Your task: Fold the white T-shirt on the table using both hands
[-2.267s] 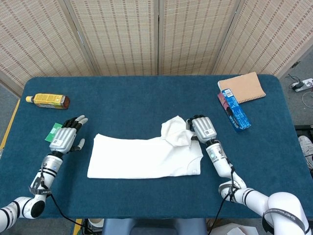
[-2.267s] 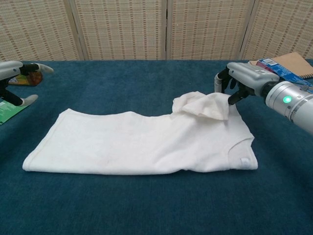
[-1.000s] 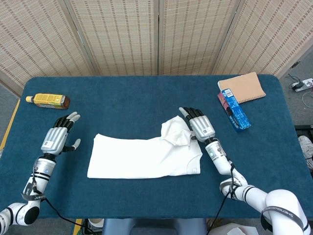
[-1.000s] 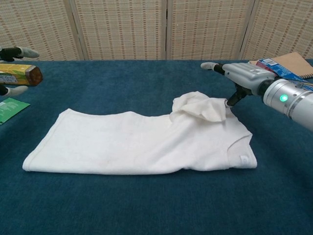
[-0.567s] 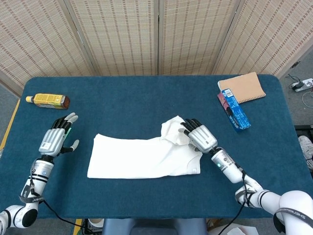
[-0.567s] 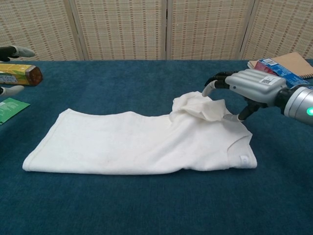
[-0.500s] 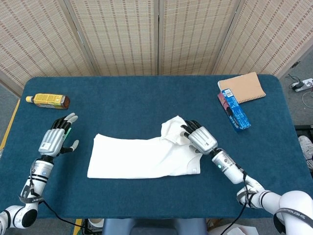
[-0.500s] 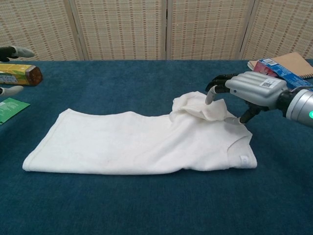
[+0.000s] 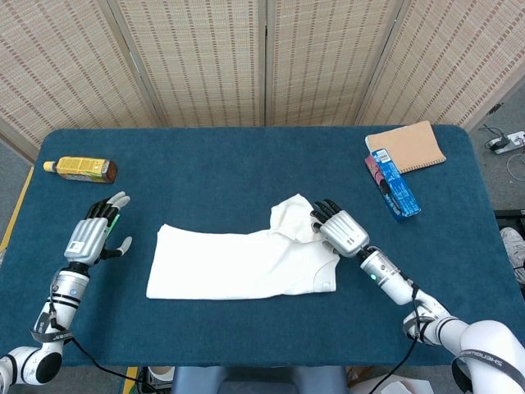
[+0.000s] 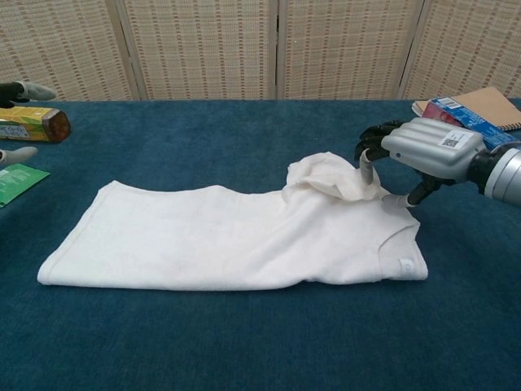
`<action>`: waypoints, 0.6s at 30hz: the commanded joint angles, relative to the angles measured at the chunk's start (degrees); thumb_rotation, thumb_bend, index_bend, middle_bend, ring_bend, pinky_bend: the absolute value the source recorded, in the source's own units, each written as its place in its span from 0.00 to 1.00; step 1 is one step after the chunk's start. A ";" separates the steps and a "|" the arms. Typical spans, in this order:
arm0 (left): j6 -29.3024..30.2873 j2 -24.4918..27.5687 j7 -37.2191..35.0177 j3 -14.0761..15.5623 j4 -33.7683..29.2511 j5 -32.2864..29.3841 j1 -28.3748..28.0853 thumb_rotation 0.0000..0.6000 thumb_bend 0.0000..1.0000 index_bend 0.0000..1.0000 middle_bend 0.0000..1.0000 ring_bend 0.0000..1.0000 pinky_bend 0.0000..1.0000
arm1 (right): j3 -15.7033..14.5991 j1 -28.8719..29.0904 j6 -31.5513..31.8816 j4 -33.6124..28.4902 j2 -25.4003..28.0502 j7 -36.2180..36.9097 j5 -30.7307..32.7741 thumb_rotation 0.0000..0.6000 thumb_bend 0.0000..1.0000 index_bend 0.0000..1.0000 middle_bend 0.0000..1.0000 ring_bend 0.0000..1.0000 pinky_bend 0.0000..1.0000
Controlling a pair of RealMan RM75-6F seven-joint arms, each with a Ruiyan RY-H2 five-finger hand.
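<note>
Lying mid-counter, the white T-shirt (image 9: 246, 261) is folded into a long band, with a bunched sleeve (image 10: 332, 177) raised at its right end. The right hand (image 10: 423, 151) arches over that bunch, fingers (image 10: 368, 167) curled down onto the cloth, though whether they clamp it I cannot tell. Near the counter's (image 9: 230, 176) left edge, the left hand (image 9: 92, 236) hovers with fingers apart, holding nothing.

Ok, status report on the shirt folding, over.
Left hand open, clear of cloth. Right hand fingers curled on the bunched sleeve of the white cotton T-shirt; grip unconfirmed. Nothing in the way.
</note>
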 commanded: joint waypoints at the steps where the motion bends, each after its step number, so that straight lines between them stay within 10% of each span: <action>1: -0.02 -0.09 -0.09 -0.11 0.10 -0.02 -0.03 1.00 0.38 0.04 0.05 0.00 0.01 | -0.10 0.41 0.25 1.94 -1.17 0.57 -0.42 1.00 0.27 0.44 0.25 0.10 0.11; 18: -0.03 0.21 -1.12 -0.53 0.00 -0.23 0.34 1.00 0.38 0.04 0.05 0.00 0.01 | -0.20 1.71 2.21 11.73 -7.13 5.20 -1.23 1.00 0.37 0.68 0.37 0.20 0.11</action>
